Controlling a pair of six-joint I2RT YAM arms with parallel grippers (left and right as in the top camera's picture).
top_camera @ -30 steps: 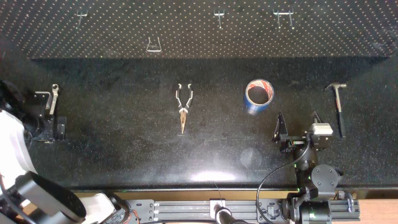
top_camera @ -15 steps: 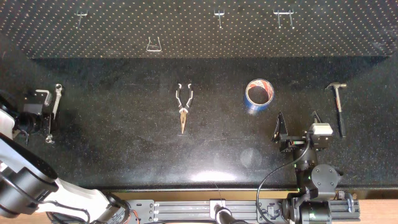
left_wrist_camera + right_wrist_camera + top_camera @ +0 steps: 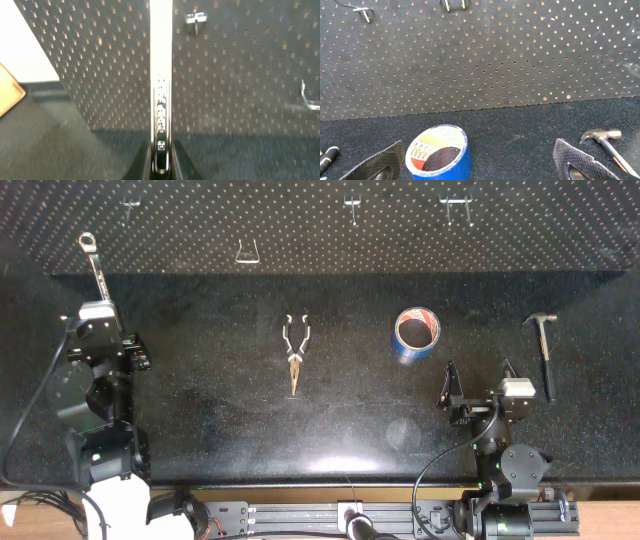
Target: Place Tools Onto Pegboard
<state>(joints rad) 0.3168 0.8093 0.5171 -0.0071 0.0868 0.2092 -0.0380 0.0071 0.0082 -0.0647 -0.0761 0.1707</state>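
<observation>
Left gripper [image 3: 97,308]: we see it pinching the wrench [image 3: 92,260] by its handle, the ring end up against the pegboard [image 3: 300,225].
Pliers [image 3: 294,352]: flat on the table [image 3: 200,400], mid-way across.
Tape roll [image 3: 416,332]: on the table, right of the pliers.
Right gripper [image 3: 479,375]: fingers spread, near the tape roll, with the hammer [image 3: 543,345] lying to its right.

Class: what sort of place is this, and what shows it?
Likely a workshop tool bench: a hooked pegboard behind a dark worktop, with pliers, a hammer and a tape roll laid out.
</observation>
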